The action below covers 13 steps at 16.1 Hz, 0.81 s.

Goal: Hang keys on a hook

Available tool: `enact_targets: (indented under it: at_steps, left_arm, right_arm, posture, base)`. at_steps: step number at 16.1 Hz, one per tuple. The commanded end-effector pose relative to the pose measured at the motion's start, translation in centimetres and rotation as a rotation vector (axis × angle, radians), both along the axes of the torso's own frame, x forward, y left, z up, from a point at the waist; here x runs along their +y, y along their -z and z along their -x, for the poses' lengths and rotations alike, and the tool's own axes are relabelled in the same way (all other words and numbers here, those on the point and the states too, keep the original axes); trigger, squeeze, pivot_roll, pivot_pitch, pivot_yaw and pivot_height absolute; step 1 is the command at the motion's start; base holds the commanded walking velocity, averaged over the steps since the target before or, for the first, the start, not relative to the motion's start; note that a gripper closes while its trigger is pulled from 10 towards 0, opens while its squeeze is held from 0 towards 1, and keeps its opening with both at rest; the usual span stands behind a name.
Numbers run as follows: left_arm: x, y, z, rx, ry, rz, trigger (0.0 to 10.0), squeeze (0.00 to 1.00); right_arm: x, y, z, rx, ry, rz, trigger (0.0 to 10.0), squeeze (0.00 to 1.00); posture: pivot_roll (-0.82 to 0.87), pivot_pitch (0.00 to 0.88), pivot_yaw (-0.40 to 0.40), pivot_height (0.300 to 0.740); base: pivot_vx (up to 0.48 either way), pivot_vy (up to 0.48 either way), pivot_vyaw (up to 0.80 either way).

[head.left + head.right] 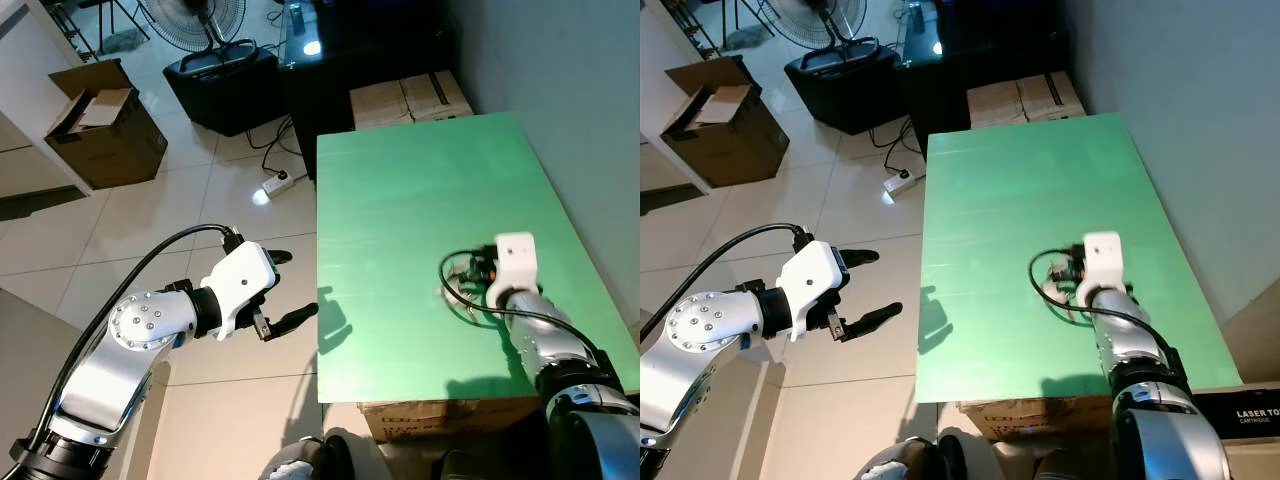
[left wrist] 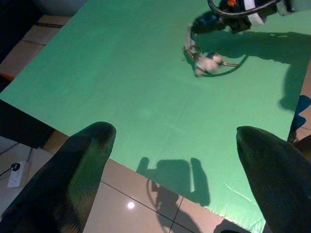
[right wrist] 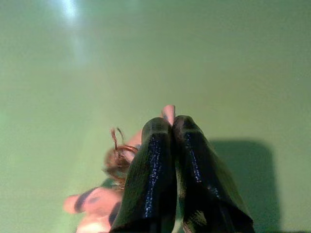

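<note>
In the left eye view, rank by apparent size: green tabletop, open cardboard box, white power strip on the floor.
1. green tabletop
2. open cardboard box
3. white power strip

The box lies farther from the camera, so its true size is uncertain.

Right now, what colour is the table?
Green. The table shows best in the left eye view.

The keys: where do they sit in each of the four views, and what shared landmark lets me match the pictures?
Left eye view: keys over the green table, held in the right gripper.
Right eye view: same spot, right of centre.
Left wrist view: near the top, above the green surface.
Right wrist view: low, partly behind the shut fingers, close up.
Shared landmark: the green table.
</note>
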<state>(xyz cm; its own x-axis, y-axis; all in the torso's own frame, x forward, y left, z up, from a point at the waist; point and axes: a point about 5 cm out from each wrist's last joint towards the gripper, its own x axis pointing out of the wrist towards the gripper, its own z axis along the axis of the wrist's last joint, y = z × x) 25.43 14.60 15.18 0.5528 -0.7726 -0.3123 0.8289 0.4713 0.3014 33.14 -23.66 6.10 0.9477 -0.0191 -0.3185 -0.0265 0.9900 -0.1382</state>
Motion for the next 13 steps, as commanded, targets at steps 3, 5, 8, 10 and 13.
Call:
enact_targets:
  at_steps: [3,5,8,10,13]
  left_arm:
    - [0.3,0.3,0.0,0.017,-0.006,-0.013,10.0,0.0]
    - [0.3,0.3,-0.1,0.014,-0.008,-0.013,10.0,0.0]
    - [0.3,0.4,-0.1,0.01,-0.009,-0.015,10.0,0.0]
    - [0.4,0.5,-0.1,0.007,-0.009,-0.017,10.0,0.0]
    - [1.1,0.1,-1.1,-0.047,-0.073,-0.002,10.0,0.0]
  right_arm:
    - [1.3,-0.6,-0.1,-0.08,-0.026,0.061,0.0,0.0]
    - [1.6,-0.8,0.1,-0.124,0.007,0.081,0.0,0.0]
    - [2.3,-1.8,-0.1,-0.19,0.0,0.102,0.0,0.0]
    - [2.9,-3.4,-0.2,-0.278,0.001,0.119,0.0,0.0]
    - [5.0,-8.6,0.1,-0.486,-0.027,0.087,0.0,0.0]
  posture:
    - [0.0,0.117,0.253,0.74]
    - [0.0,0.115,0.253,0.74]
    - [0.0,0.104,0.246,0.74]
    - [-0.01,0.09,0.238,0.74]
    - [-0.05,0.054,0.215,0.74]
  base:
    - [0.0,0.0,0.0]
    - [0.0,0.0,0.0]
    - [0.0,0.0,0.0]
    - [0.0,0.0,0.0]
    - [0.0,0.0,0.0]
